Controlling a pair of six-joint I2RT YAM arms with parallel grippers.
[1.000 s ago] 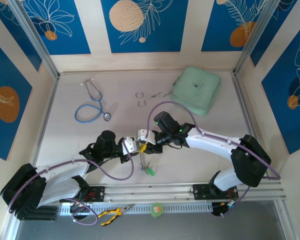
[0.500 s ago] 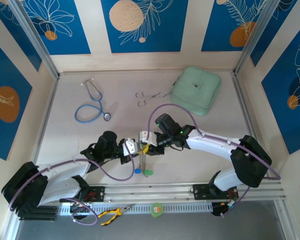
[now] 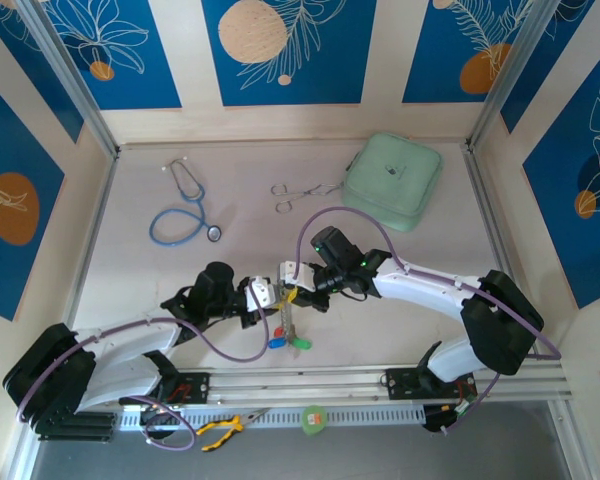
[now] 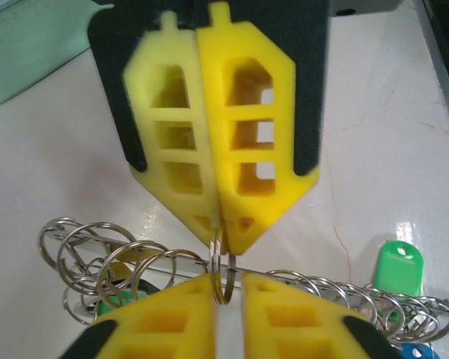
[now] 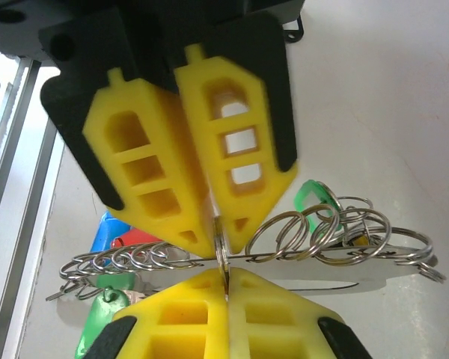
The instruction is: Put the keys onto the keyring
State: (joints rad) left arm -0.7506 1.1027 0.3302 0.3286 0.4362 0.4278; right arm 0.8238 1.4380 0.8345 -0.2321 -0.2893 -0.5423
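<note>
Your right gripper (image 5: 226, 275) is clenched on a small split ring (image 5: 220, 250), bottom centre of its wrist view. Your left gripper (image 4: 228, 280) has its jaws slightly parted around that ring. The keyring (image 5: 337, 282) crosses just beside the grip, so you seem mid-threading: next, work this ring squarely onto the loop.

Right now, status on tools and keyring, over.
Right tool shut on split ring. Left tool slightly parted around it, grip unclear. Keyring at their tips, green key at its end.
</note>
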